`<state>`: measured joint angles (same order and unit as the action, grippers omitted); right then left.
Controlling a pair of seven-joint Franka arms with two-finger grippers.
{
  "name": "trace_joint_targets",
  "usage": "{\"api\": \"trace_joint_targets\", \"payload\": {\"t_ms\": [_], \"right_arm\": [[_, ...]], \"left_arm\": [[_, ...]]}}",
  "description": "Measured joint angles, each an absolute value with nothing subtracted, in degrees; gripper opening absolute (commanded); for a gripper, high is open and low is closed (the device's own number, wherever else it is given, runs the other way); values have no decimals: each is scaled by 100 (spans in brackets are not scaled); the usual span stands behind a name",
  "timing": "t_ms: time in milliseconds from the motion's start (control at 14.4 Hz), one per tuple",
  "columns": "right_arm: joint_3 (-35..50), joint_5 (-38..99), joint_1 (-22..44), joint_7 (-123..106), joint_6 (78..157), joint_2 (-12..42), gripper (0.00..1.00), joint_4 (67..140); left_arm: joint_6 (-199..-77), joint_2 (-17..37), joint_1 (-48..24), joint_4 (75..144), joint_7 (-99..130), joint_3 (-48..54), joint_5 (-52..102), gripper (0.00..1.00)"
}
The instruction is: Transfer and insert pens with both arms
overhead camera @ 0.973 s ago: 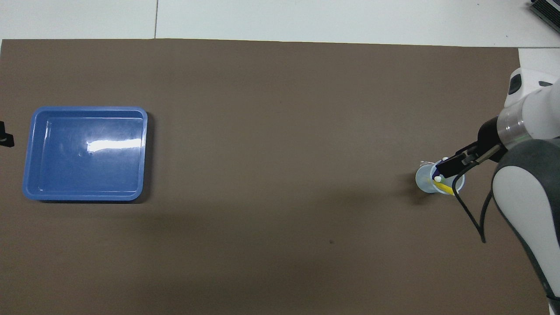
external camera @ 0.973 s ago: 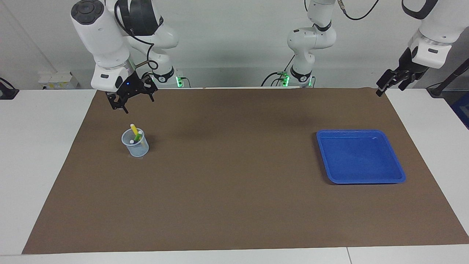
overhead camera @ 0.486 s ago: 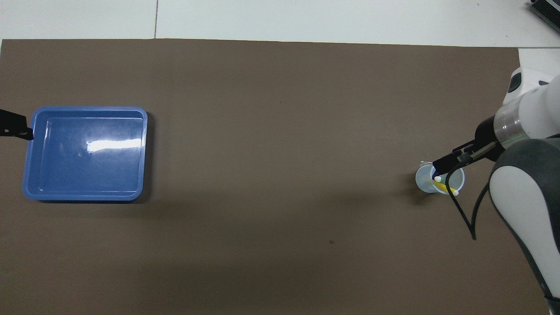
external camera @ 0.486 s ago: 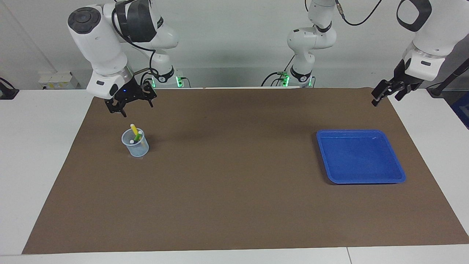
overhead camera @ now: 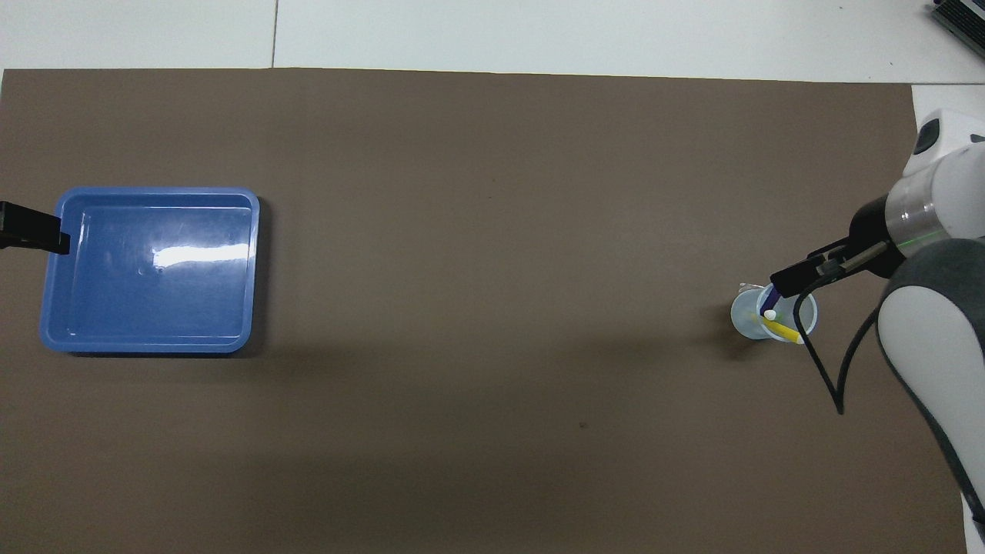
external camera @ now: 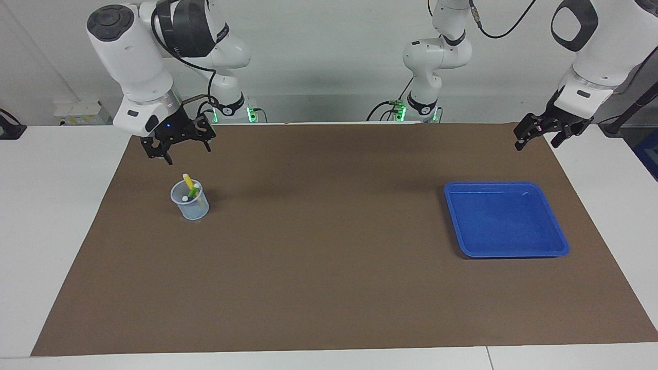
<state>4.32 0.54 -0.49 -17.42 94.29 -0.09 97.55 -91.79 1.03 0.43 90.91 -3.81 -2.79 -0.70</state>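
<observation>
1. With all three pens (external camera: 189, 189) standing in the cup (external camera: 190, 201) and the tray (external camera: 506, 219) bare, little remains.
2. Right gripper (external camera: 177, 145) hangs above the counter (external camera: 329, 288) beside the cup, jaws apart; a careless sweep could topple it.
3. Left gripper (external camera: 537, 132), jaws apart, waits near the tray.

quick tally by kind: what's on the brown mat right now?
Marker pens standing in the cup: 3 (yellow, green, purple)
Small clear plastic cup: 1
Blue rectangular plastic tray: 1
Total: 5
</observation>
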Motion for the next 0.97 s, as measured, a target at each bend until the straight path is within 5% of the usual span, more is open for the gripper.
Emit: {"api": "trace_joint_targets", "payload": {"t_ms": [973], "right_arm": [[422,59,-48,-1260,9430,-4,100,9624]], "left_arm": [[-9359,103,-89,9210,-312,-295,109,100]]}}
